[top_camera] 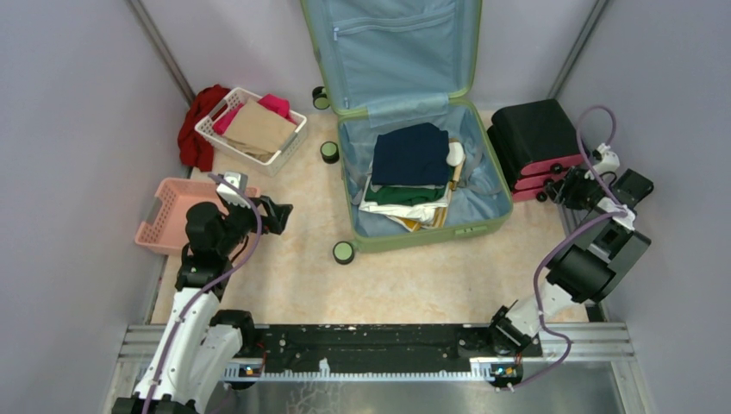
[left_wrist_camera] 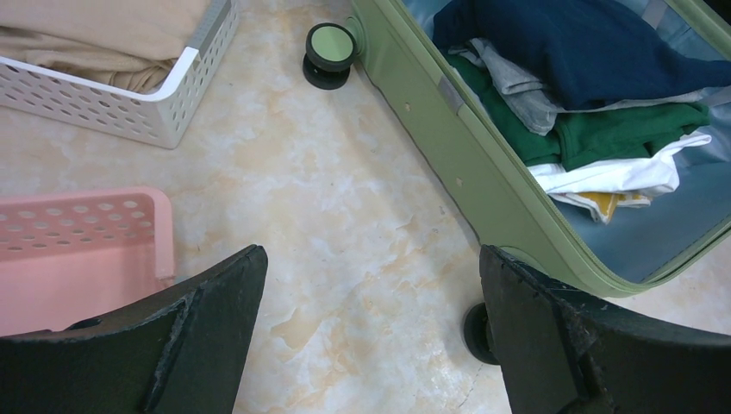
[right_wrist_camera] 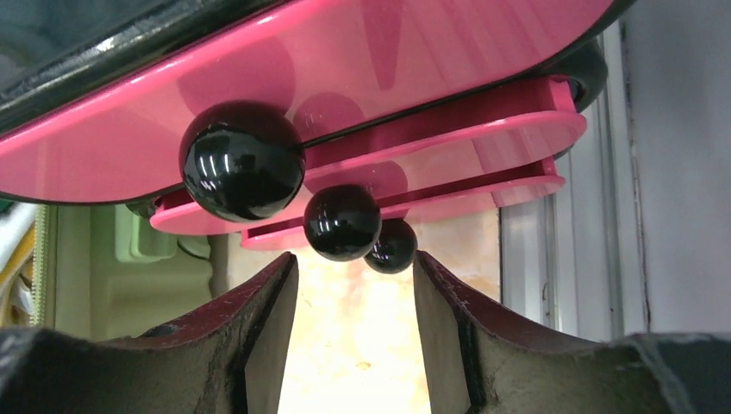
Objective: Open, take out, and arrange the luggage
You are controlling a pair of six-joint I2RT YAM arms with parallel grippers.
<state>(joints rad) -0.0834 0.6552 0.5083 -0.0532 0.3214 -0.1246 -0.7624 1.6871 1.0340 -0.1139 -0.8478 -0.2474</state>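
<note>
Luggage [top_camera: 422, 235] lies open in the middle of the surface, so its opening looks done and opening a drawer on the right is the step in hand. Nearest, left of the luggage, the left arm [top_camera: 211, 233] hovers with its jaws spread as wide as they go and nothing in them. Its wrist view looks down on bare surface between the pink basket [left_wrist_camera: 78, 250] and the luggage's green side wall. Right of the luggage, the right arm [top_camera: 595, 263] points at the black-and-pink drawer unit [top_camera: 534, 129]. Its jaws stand partly open and grip nothing, with the drawers' black ball knobs [right_wrist_camera: 242, 161] just ahead of the tips. Inside the lower shell, a folded navy garment [top_camera: 412, 153] tops a pile of green, white and yellow cloth. Farther off, left of the luggage, a white basket [top_camera: 290, 142] holds tan and pink cloth. Farthest, the lid [top_camera: 392, 47] leans up against the back wall. Next, I judge, the right arm must grip a knob and pull its pink drawer open.
</note>
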